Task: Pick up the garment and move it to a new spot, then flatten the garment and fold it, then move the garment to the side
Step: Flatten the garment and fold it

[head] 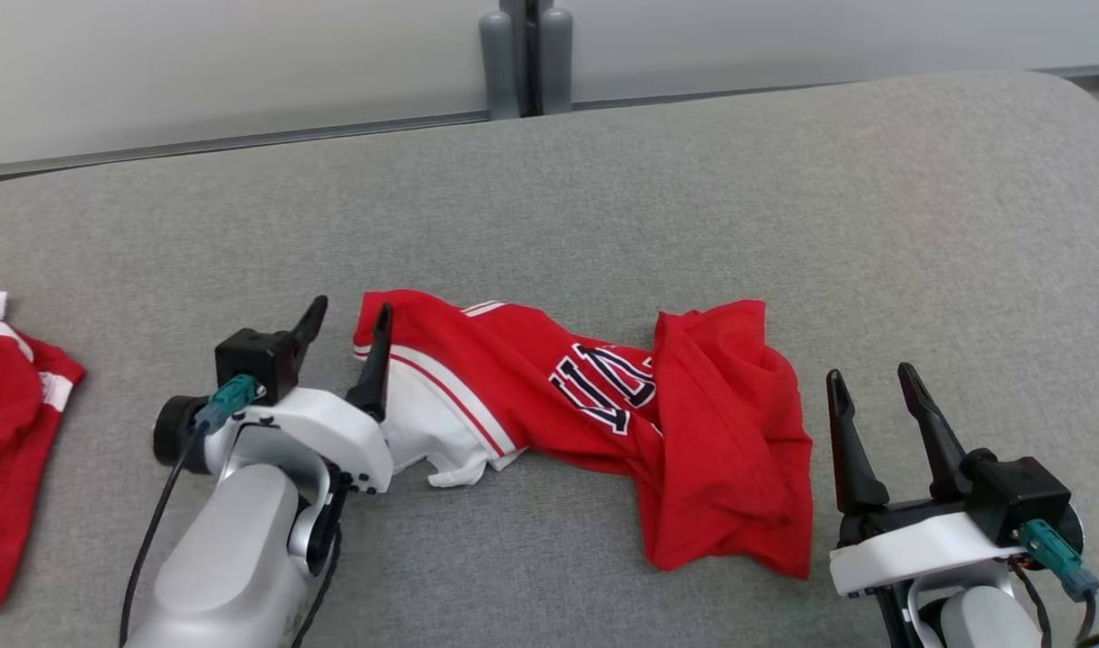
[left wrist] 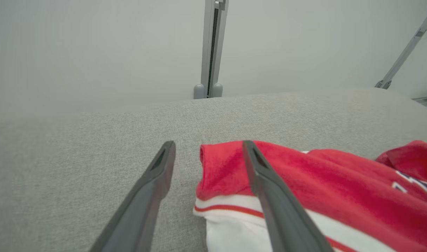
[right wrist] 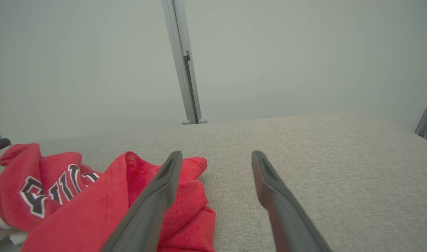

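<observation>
The garment (head: 603, 423) is a red jersey with white trim and dark lettering, lying crumpled on the grey padded surface (head: 603, 198). My left gripper (head: 349, 315) is open at its left end, one finger over the red-and-white edge (left wrist: 227, 182), the other over bare fabric; nothing is held. My right gripper (head: 869, 373) stands open just right of the garment's bunched right end (right wrist: 185, 196), its fingers apart over the grey surface.
A second red and white garment (head: 9, 432) lies at the left edge of the surface. A grey post (head: 526, 58) stands behind the far edge against a pale wall. The surface's far and right parts are bare grey fabric.
</observation>
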You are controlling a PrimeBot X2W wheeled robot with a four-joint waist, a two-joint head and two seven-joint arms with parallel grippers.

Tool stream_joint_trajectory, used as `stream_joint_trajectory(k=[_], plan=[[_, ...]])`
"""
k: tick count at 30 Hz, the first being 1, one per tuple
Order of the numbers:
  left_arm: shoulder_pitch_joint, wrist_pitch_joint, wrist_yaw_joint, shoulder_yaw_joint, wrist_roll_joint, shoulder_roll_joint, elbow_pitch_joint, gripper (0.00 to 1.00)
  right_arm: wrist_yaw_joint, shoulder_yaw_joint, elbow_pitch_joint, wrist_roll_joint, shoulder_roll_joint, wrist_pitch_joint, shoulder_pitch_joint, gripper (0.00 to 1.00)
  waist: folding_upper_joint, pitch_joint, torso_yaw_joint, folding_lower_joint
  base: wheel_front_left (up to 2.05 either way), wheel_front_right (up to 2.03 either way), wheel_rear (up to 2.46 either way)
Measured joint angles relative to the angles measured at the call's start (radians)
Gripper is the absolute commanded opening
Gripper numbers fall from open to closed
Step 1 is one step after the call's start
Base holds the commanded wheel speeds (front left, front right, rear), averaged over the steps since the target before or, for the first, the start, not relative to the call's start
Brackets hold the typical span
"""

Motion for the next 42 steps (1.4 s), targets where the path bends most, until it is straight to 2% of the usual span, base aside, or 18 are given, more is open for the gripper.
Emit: stream_joint_trajectory(k=[6,10,14,22,30,38,42], plan=[[0.142,-0.007,0.102,0.064,0.128,0.046,-0.317,1.00,0.000,-0.001,-0.008,-0.024,-0.001,0.006,0.015,1.00,0.0000,-0.027,0.034,0.0000,0.00,0.00,0.00],[0.280,-0.007,0.135,0.106,0.183,0.053,-0.491,1.00,0.000,-0.004,-0.022,-0.038,-0.007,0.018,0.037,1.00,0.0000,-0.047,0.050,0.0000,0.00,0.00,0.00],[0.374,-0.007,0.136,0.119,0.216,0.049,-0.579,1.00,0.000,-0.007,-0.043,-0.042,-0.013,0.038,0.065,1.00,0.0000,-0.066,0.068,0.0000,0.00,0.00,0.00],[0.459,-0.007,0.129,0.123,0.236,0.035,-0.608,1.00,0.000,0.002,-0.082,-0.045,-0.017,0.068,0.106,1.00,0.0000,-0.092,0.082,0.0000,0.00,0.00,0.00],[0.464,-0.007,0.119,0.142,0.235,0.016,-0.596,1.00,0.000,0.011,-0.111,-0.046,-0.018,0.096,0.119,1.00,0.0000,-0.094,0.082,0.0000,0.00,0.00,0.00],[0.459,-0.007,0.107,0.152,0.244,0.004,-0.590,1.00,0.000,0.067,-0.084,-0.017,-0.034,0.184,0.175,1.00,0.0000,-0.078,0.089,0.0000,0.00,0.00,0.00],[0.451,-0.007,0.099,0.156,0.246,-0.007,-0.590,1.00,0.000,0.076,-0.057,-0.008,-0.040,0.195,0.169,1.00,0.0000,-0.064,0.096,0.0000,0.00,0.00,0.00]])
